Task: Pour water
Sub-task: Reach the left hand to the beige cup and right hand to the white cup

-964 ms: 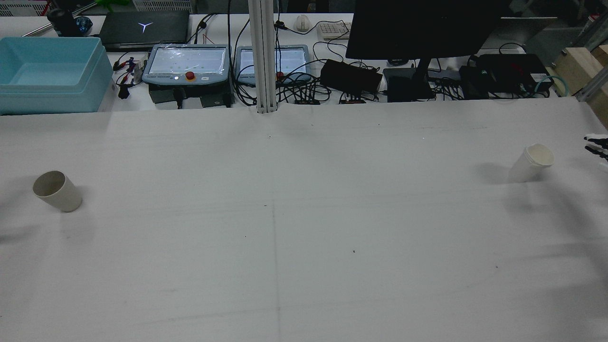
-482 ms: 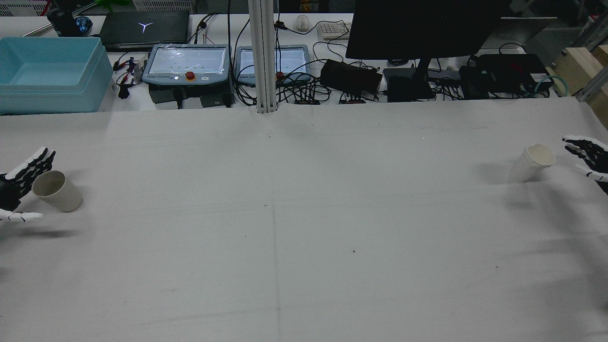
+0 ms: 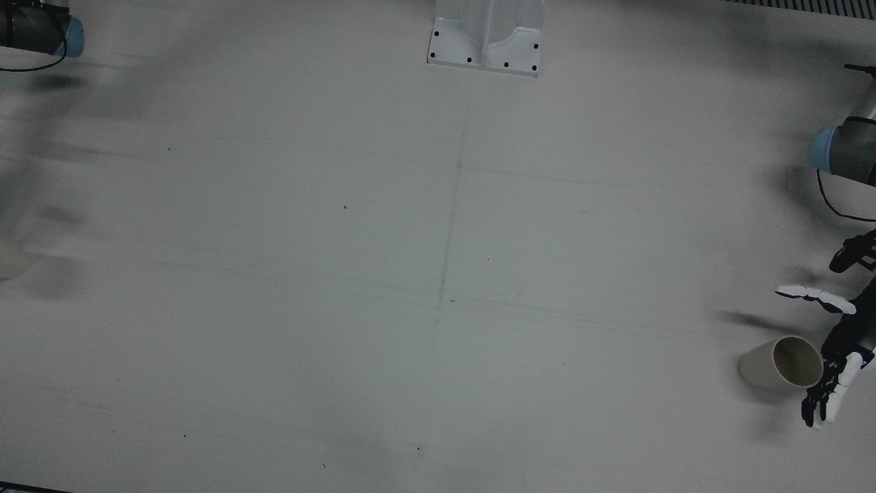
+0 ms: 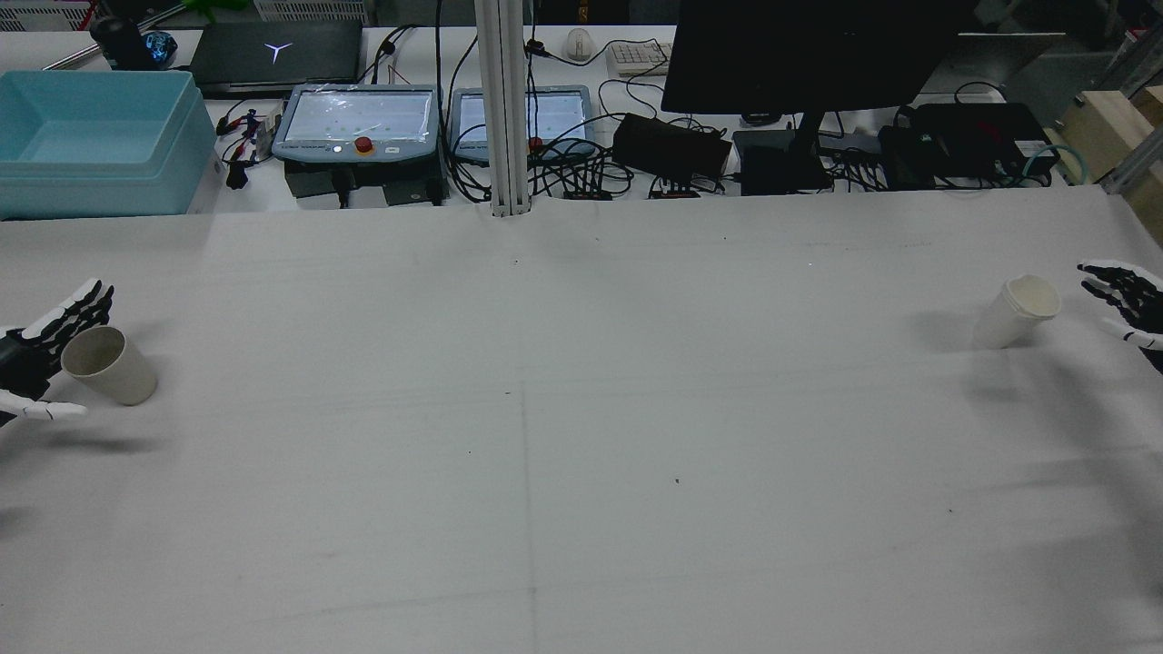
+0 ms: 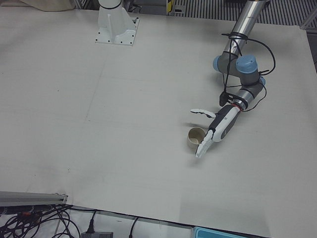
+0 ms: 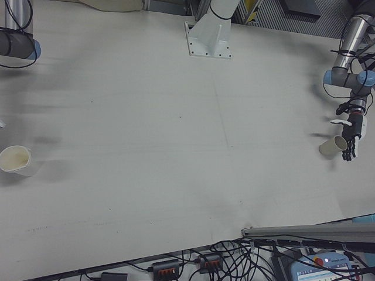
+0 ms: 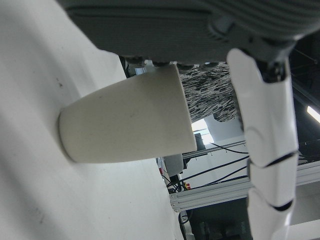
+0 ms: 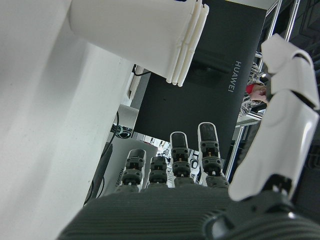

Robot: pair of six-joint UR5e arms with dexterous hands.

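A beige paper cup (image 4: pixel 107 365) stands on the white table at its far left in the rear view. My left hand (image 4: pixel 41 350) is open just beside it, fingers behind and thumb in front, not closed on it. The cup fills the left hand view (image 7: pixel 125 122), close to the palm. It also shows in the front view (image 3: pixel 780 363) and the left-front view (image 5: pixel 195 137). A stack of white cups (image 4: pixel 1016 312) stands at the far right. My right hand (image 4: pixel 1122 300) is open a short gap to its right. The stack shows in the right hand view (image 8: pixel 140 35).
A white post base (image 3: pixel 486 41) stands at the robot side of the table. Beyond the far edge in the rear view are a light blue bin (image 4: pixel 100 136), teach pendants (image 4: pixel 359 123), a monitor (image 4: pixel 800 54) and cables.
Both hands have come in from the table's sides to their cups. In the last half second they barely moved. Neither cup has moved.
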